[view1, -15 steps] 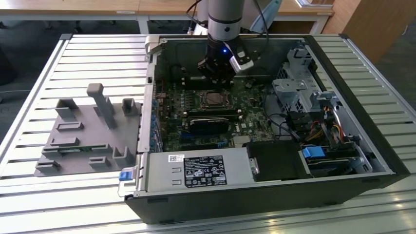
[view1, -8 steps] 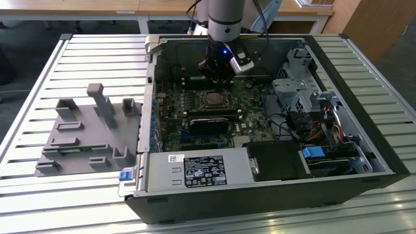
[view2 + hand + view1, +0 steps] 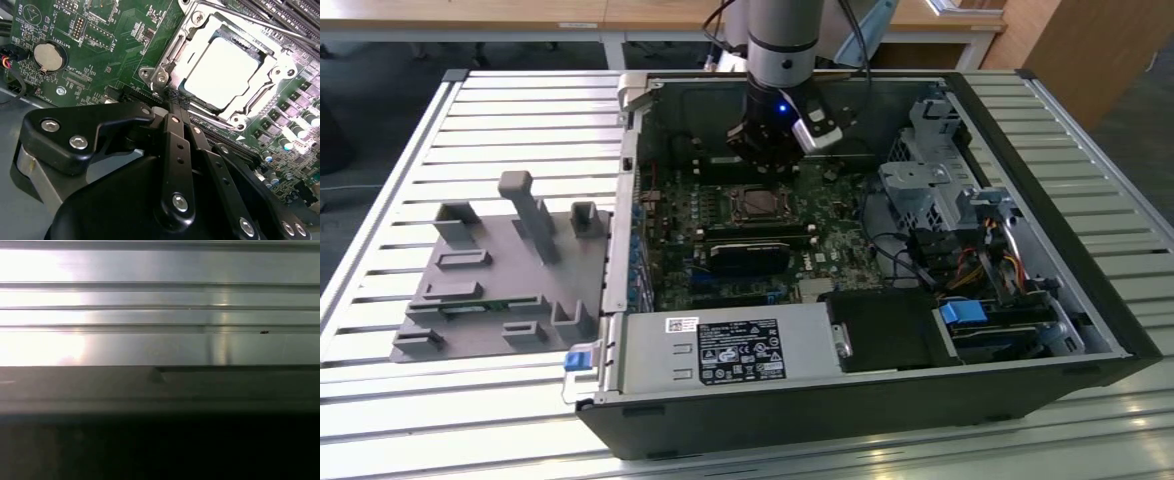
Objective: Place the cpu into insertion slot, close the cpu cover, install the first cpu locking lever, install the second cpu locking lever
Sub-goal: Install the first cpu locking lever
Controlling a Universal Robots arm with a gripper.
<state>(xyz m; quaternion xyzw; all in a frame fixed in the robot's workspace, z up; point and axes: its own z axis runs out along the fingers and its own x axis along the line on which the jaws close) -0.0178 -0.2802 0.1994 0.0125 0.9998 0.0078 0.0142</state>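
Second wrist view puts my pincer (image 3: 172, 97) low over the green circuit board (image 3: 100, 45), its black fingers (image 3: 176, 130) drawn together to a narrow tip with nothing between them, right at the corner of the insertion slot (image 3: 165, 75). I see the cpu (image 3: 225, 72) lying flat in that slot, its pale metal face showing through the window of the cpu cover (image 3: 272, 60), which lies down around it. From the exterior view, the arm (image 3: 785, 40) stands inside the open computer case (image 3: 1067, 290) on the slatted surface (image 3: 400, 150), just behind the slot.
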